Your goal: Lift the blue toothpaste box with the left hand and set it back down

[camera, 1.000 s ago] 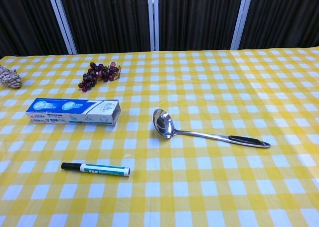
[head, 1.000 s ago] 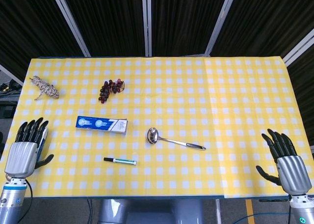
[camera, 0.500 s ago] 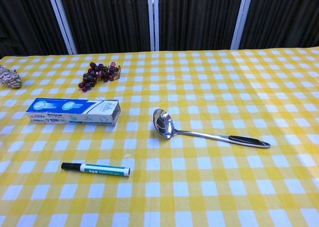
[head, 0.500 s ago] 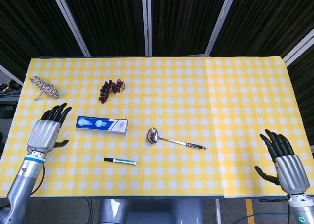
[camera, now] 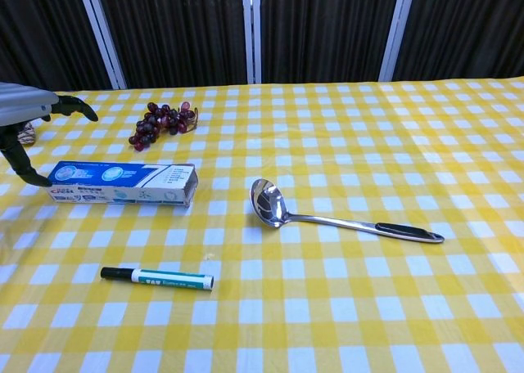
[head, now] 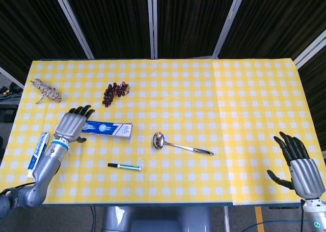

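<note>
The blue toothpaste box [head: 109, 129] lies flat on the yellow checked table [head: 229, 89], left of centre, also seen in the chest view [camera: 123, 183]. My left hand [head: 73, 125] hovers over the box's left end with its fingers spread and nothing held. The chest view catches that hand [camera: 24, 111] at the left edge, fingers above the box and the thumb down beside the box's left end. Whether it touches the box is unclear. My right hand [head: 300, 166] is open near the table's front right corner, far from the box.
A black-capped marker [head: 125, 166] lies in front of the box and a steel ladle [head: 181, 144] to its right. Grapes [head: 114, 92] sit behind the box and a rope bundle [head: 46, 91] at the far left. A toothpaste tube [head: 38, 149] lies by my left forearm.
My left hand has moved from the front left table edge forward and right, reaching the box's left end. A toothpaste tube has come into sight where it was. The right hand barely shifted.
</note>
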Tool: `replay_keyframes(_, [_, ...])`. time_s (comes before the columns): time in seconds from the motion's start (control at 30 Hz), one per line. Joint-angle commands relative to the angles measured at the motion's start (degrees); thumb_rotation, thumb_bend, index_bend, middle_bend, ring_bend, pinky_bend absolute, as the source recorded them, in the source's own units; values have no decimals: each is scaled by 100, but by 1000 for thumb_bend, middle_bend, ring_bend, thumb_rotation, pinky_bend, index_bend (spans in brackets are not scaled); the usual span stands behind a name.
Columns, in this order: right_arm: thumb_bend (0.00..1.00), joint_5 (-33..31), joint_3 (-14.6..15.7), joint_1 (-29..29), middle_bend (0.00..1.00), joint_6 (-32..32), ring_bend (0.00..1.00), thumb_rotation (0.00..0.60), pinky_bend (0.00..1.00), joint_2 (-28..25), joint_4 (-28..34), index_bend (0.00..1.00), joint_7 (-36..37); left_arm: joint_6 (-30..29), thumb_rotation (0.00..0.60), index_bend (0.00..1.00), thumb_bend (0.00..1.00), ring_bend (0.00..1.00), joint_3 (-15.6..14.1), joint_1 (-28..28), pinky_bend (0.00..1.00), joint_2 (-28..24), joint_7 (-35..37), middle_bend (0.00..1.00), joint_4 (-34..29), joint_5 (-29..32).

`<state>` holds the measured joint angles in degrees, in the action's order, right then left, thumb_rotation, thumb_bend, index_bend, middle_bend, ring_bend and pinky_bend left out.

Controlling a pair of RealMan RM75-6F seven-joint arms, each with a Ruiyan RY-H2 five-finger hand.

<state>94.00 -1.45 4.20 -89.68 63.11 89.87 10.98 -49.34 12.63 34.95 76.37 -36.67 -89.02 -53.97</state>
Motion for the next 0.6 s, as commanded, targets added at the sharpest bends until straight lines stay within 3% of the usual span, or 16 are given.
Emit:
replay_keyframes(0.03, [117,-13,-10,4,0,1,0,600,0,-10,-9,7,32,110,600,137,5,108,-57,198,183,204,-169,51,198,249])
replay_keyframes(0.43, [117,-93,-30,23,0,62,0,600,0,-40,-56,7,182,84,600,183,6,138,-261,643,205,843,-573,87,844,1003])
replay_keyframes(0.6, [117,-91,-26,30,0,77,0,600,0,-39,-66,7,181,35,600,300,37,235,-298,734,277,1062,-554,198,1086,1184])
